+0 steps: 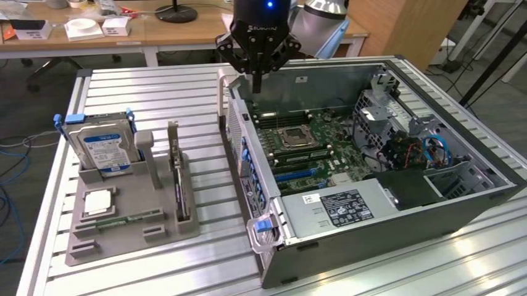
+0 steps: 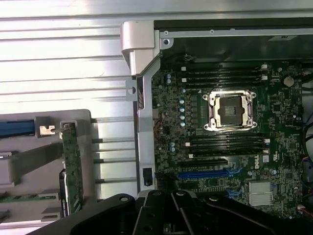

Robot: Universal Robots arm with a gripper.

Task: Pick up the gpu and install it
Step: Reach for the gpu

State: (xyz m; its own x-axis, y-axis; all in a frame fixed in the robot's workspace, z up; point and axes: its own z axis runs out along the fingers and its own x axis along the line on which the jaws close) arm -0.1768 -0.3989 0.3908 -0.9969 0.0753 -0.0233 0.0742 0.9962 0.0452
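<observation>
The black fingers (image 2: 161,213) (image 1: 257,83) sit closest to the wrist camera, drawn together and holding nothing. In the exterior view they point down above the far corner of the open computer case (image 1: 329,262), on the exterior view's left. The graphics card (image 1: 175,169) (image 2: 73,166) stands on edge in a slot of the gray holder (image 1: 123,233) on the counter (image 1: 148,92), just beside the case and well apart from the fingers. A hard drive (image 1: 103,148) stands upright in the same holder, farther from the case. The motherboard (image 1: 305,148) (image 2: 220,147) lies flat inside the case.
</observation>
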